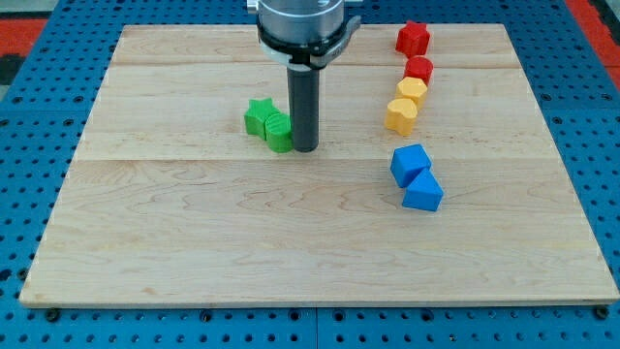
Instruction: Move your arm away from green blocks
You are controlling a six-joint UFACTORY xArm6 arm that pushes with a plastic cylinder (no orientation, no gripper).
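Note:
Two green blocks sit left of the board's middle: a green star (258, 115) and a green rounded block (279, 131) touching its right side. My tip (304, 148) stands on the board directly right of the rounded green block, touching or nearly touching it. The rod rises from there to the arm's head at the view's top.
At the view's right runs a line of blocks: a red star (413, 38), a red rounded block (419, 69), a yellow hexagon (412, 91), a yellow rounded block (400, 115), a blue cube (410, 163) and a blue wedge (423, 192). The wooden board (194, 242) lies on a blue pegboard.

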